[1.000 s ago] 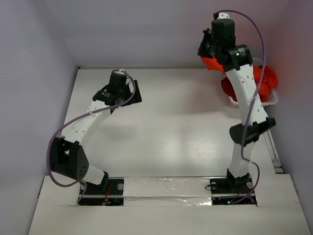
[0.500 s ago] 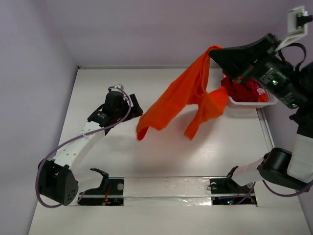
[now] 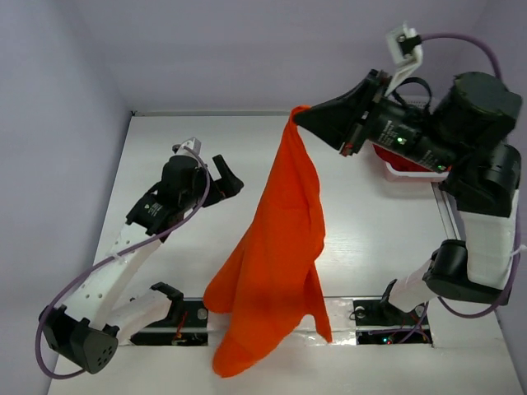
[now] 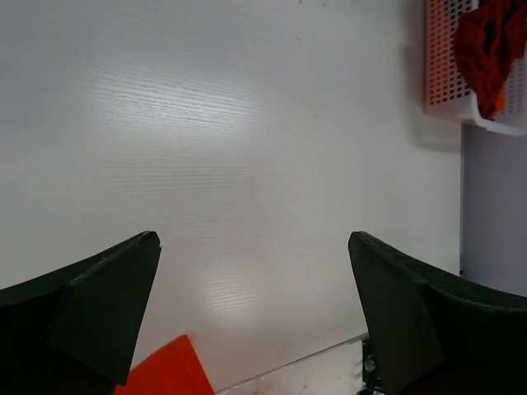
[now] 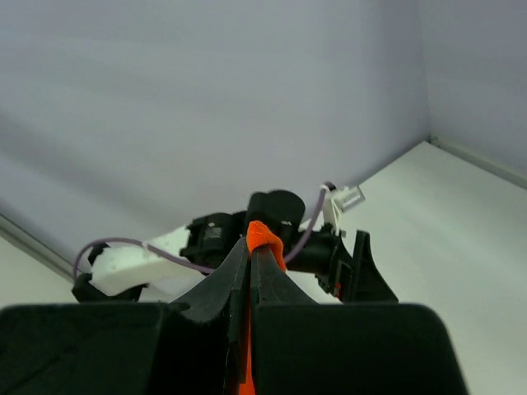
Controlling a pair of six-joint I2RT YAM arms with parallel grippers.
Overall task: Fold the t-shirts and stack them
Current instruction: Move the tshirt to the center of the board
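Note:
My right gripper (image 3: 298, 114) is shut on a pinch of the bright orange t-shirt (image 3: 276, 255) and holds it high. The shirt hangs down long and loose toward the near edge of the table. In the right wrist view the orange cloth (image 5: 263, 240) pokes out between the closed jaws of the gripper (image 5: 252, 251). My left gripper (image 3: 229, 177) is open and empty, to the left of the hanging shirt. A corner of the orange shirt (image 4: 165, 370) shows at the bottom of the left wrist view, between the fingers (image 4: 107, 304). A darker red t-shirt (image 4: 487, 45) lies in the basket.
The white lattice basket (image 3: 409, 173) stands at the far right of the table, mostly hidden behind my right arm; it also shows in the left wrist view (image 4: 449, 74). Purple walls close in the back and sides.
My right gripper has swung left and toward the middle with the orange shirt, which now hangs straight down instead of trailing sideways. The left arm has shifted slightly nearer.

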